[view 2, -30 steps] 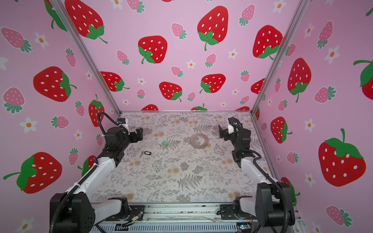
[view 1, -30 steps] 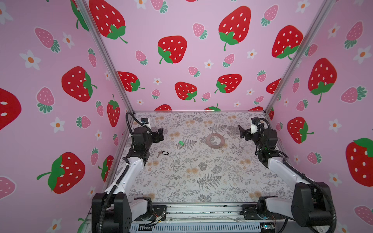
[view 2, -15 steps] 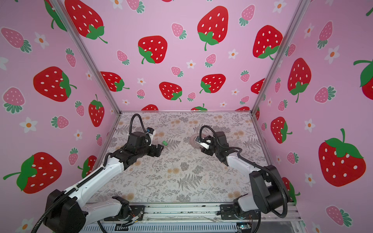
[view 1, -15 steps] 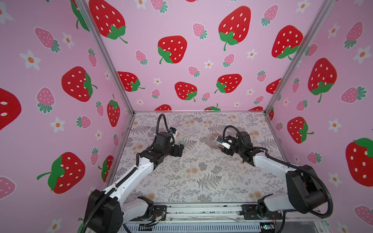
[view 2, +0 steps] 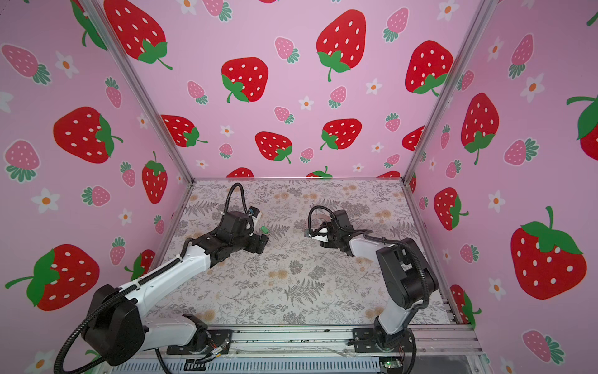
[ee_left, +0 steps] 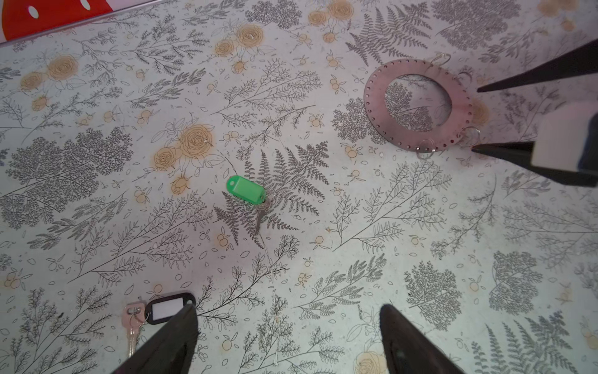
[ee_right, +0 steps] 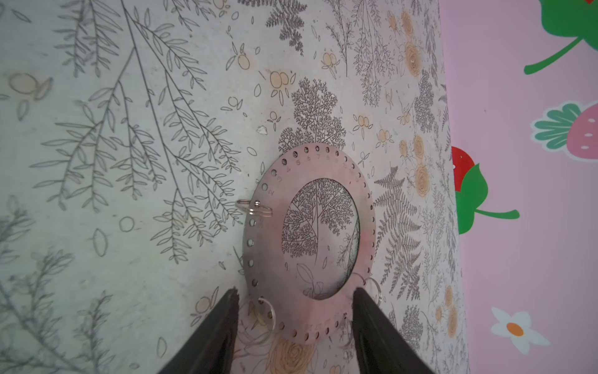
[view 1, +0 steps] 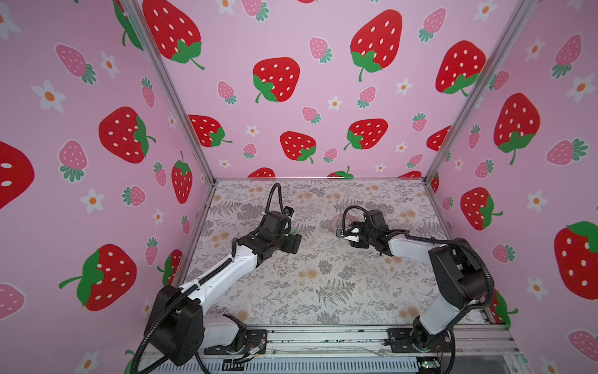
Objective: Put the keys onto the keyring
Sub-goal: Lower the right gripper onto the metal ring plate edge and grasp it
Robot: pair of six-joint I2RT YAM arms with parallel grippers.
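Though barely begun, judged as approach stage: found neither key on the keyring, all threading left to do. Nearest, saw black-rimmed key flat on the table, its end tucked behind a finger of the left gripper; read those jaws as wide apart, holding nothing, contact with the tag unclear. Further out, spotted green key loose, well apart from the keyring. Farthest, read right gripper as half spread, straddling the keyring's near rim, tips just beside the metal, grip not confirmed; saw only bare wire loops there.
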